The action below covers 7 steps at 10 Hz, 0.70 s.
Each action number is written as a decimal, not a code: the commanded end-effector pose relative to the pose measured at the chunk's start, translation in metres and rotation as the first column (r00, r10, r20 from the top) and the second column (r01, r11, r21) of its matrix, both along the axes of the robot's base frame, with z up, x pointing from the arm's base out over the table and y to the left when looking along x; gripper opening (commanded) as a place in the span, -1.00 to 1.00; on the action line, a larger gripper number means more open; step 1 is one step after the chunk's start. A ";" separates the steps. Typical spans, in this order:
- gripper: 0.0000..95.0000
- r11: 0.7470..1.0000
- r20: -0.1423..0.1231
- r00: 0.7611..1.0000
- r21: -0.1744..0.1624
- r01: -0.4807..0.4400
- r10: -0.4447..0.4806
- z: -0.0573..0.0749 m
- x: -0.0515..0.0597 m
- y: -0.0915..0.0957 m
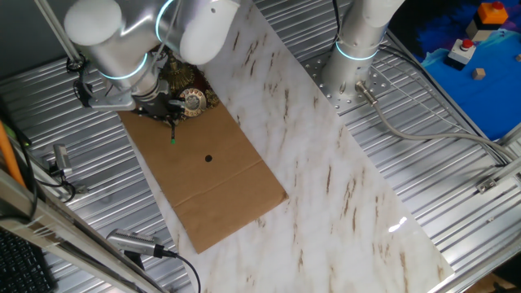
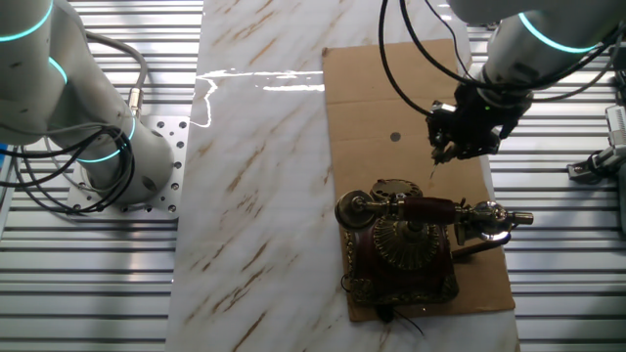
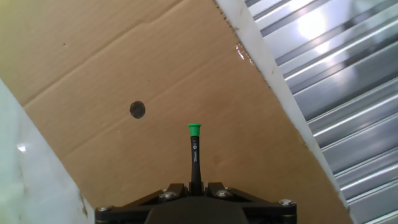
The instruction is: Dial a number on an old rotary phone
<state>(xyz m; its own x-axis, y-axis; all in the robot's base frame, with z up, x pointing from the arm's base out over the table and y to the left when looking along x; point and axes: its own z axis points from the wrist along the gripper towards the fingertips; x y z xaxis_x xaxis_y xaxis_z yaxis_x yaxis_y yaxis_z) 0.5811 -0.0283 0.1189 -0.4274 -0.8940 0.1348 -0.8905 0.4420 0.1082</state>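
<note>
My gripper (image 3: 196, 186) is clamped on the stick (image 3: 194, 155), green tip forward. Hand view shows cardboard (image 3: 124, 62) with a dark dot (image 3: 137, 110), no phone. The other fixed view has the phone (image 2: 406, 244) on the cardboard's end, handset across its top, my gripper just beside it above the cardboard. In one fixed view my arm hides most of the phone; the dial (image 1: 193, 100) shows.

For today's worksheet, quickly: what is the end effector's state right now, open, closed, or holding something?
End effector: closed on the thin black green-tipped stick, which points down at the cardboard sheet.
</note>
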 end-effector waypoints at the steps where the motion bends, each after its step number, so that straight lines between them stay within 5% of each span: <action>1: -1.00 0.997 0.043 0.997 0.052 0.054 -0.056 0.002 -0.002 -0.005; 4: -1.00 0.987 0.086 0.989 0.114 0.111 -0.121 0.003 -0.002 -0.006; 7: -1.00 0.981 0.106 0.981 0.118 0.151 -0.163 0.004 -0.007 -0.006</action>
<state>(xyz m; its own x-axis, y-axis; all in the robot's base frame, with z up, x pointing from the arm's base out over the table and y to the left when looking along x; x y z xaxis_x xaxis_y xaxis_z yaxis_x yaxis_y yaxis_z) 0.5744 -0.0346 0.1228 -0.5637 -0.8259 -0.0124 -0.8246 0.5618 0.0665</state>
